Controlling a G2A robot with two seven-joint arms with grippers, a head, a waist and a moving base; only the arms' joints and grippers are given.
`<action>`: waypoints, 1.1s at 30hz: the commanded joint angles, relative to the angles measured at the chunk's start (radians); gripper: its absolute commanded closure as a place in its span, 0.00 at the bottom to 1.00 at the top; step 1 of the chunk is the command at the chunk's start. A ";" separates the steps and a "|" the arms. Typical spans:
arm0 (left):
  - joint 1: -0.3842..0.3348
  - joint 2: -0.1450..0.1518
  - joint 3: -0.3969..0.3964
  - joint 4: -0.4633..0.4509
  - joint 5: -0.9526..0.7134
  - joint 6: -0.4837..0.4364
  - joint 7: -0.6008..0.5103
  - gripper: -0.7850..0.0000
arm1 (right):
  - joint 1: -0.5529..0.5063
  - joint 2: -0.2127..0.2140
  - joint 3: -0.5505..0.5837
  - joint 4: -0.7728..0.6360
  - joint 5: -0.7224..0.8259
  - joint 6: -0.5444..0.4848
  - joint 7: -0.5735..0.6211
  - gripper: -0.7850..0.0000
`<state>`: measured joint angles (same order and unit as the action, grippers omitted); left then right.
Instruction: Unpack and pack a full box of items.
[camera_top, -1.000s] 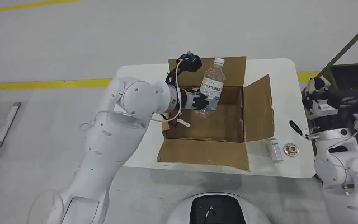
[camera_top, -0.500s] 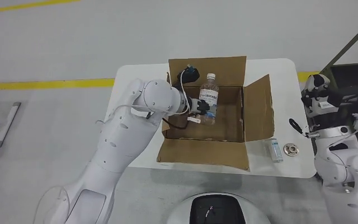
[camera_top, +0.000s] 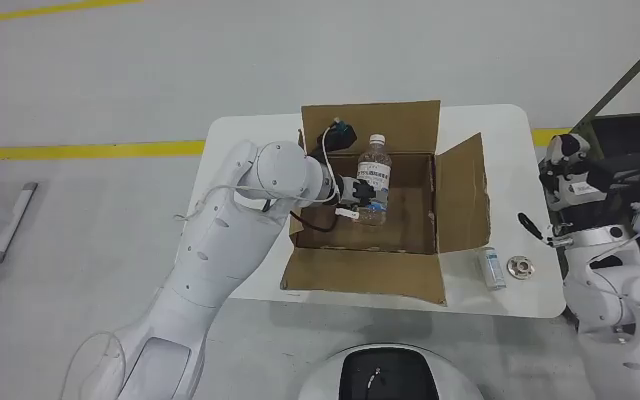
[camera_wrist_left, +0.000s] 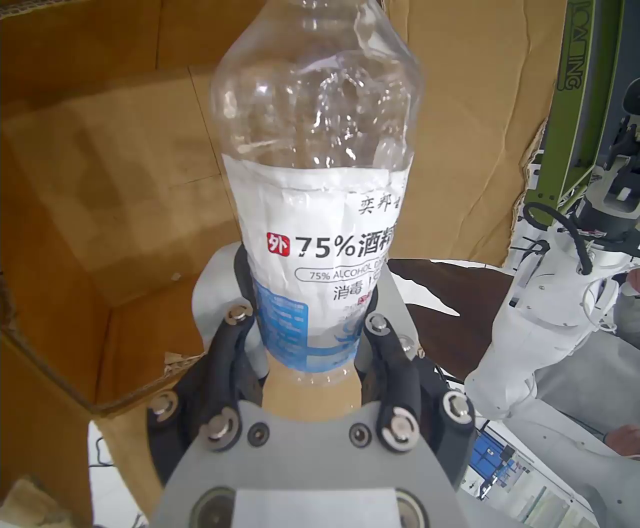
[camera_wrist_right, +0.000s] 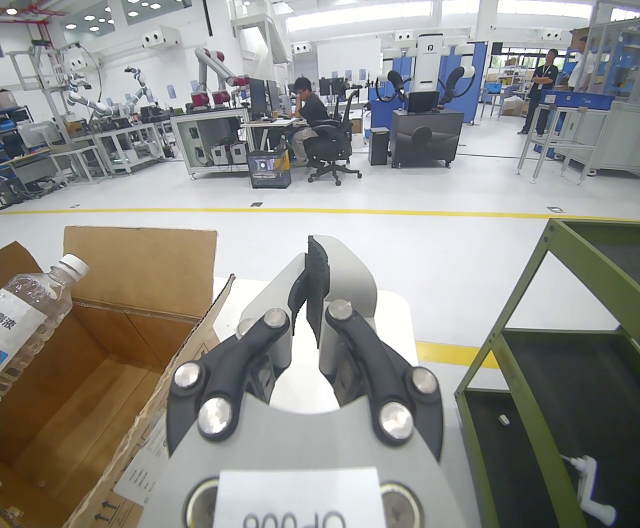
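From above, the clear bottle (camera_top: 374, 178) is seen held above the open cardboard box (camera_top: 400, 270), over the middle of its far part, by the left end effector (camera_top: 358, 190); the left wrist view adds the grip itself, with the fingers (camera_wrist_left: 212, 295) clamped on either side of the labelled lower body; in the right wrist view the right end effector (camera_wrist_right: 312, 295) is seen pinched together on nothing, beside a green cart (camera_wrist_right: 502, 312); a small tube (camera_top: 491, 268) and a ring (camera_top: 518, 266) are seen on the tabletop (camera_top: 250, 135), right of the box.
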<state>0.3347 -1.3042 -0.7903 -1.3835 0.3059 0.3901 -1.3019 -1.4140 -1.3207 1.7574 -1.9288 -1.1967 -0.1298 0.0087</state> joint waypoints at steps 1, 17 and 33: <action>0.016 0.001 0.001 0.007 -0.002 0.007 0.013 1.00 | 0.002 0.001 -0.003 0.002 -0.002 -0.001 -0.002 1.00; -0.018 -0.005 0.105 0.199 -0.031 0.149 0.021 1.00 | 0.010 0.006 -0.006 0.023 0.010 0.017 -0.019 1.00; -0.133 -0.001 0.325 0.314 -0.185 0.216 0.088 1.00 | 0.028 0.011 -0.020 0.035 0.003 0.024 -0.019 1.00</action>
<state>0.2128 -1.3036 -0.4904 -1.0757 0.1373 0.6016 -1.2188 -1.3866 -1.3102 1.7375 -1.8943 -1.1934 -0.1066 -0.0102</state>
